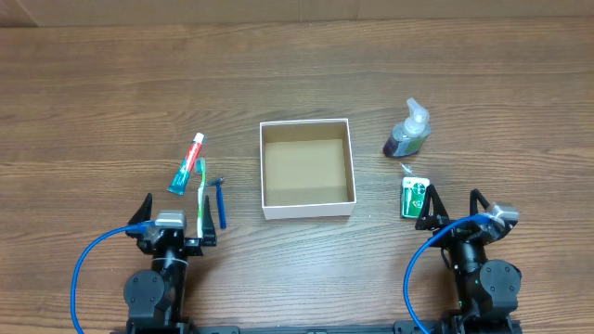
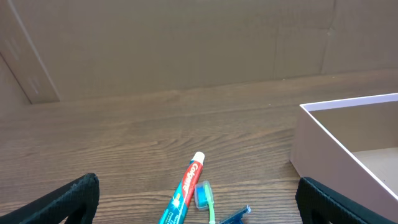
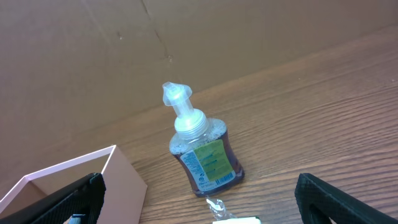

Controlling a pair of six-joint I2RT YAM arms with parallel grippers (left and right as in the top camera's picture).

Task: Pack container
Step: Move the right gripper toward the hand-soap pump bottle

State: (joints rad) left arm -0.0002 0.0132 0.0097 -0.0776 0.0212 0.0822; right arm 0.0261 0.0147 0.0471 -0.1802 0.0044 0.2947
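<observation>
The container (image 1: 306, 172) sat empty at the centre of the table (image 1: 111, 83), mouth up, presumably so that either arm could drop items in. To its left lay a toothpaste tube (image 1: 187, 163), a toothbrush (image 1: 202, 190) and a razor (image 1: 221, 202), just beyond the left gripper (image 1: 177, 219), which was spread wide and held nothing. To its right stood a pump bottle (image 1: 409, 133), with a green packet (image 1: 415, 198) nearer, before the right gripper (image 1: 454, 208), likewise released. Nothing blocked either approach, though the container's walls would have to be cleared.

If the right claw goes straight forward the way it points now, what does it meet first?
Probably the pump bottle; the small green-and-white packet in front of that lies too low. Depth is unclear.
</observation>
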